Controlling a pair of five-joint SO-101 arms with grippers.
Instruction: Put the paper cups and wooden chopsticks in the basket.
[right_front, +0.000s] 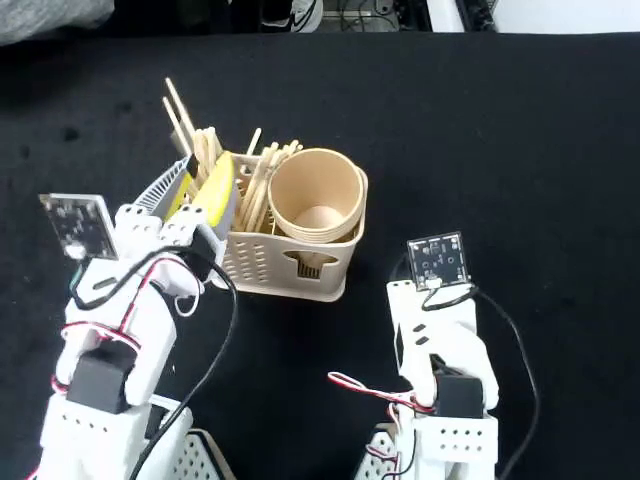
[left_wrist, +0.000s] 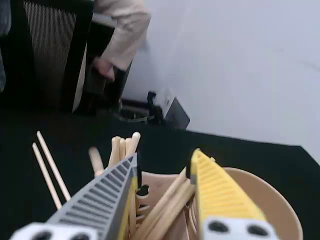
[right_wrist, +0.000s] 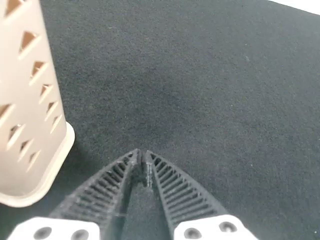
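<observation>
Partly behind left jaws, chopsticks (right_front: 255, 185).

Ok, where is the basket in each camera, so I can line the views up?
High view: basket left of centre, the left gripper over its chopsticks end.
Left wrist view: basket's inner wall, partly hidden, between the gripper's fingers among chopsticks.
Right wrist view: basket's perforated wall beside the shut right gripper, not touching.
Shared landmark: the black table.

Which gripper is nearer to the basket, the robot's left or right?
Left. The left gripper is open just above the basket, chopsticks between its fingers. The right gripper is shut over the table beside the basket, clear of it.
</observation>
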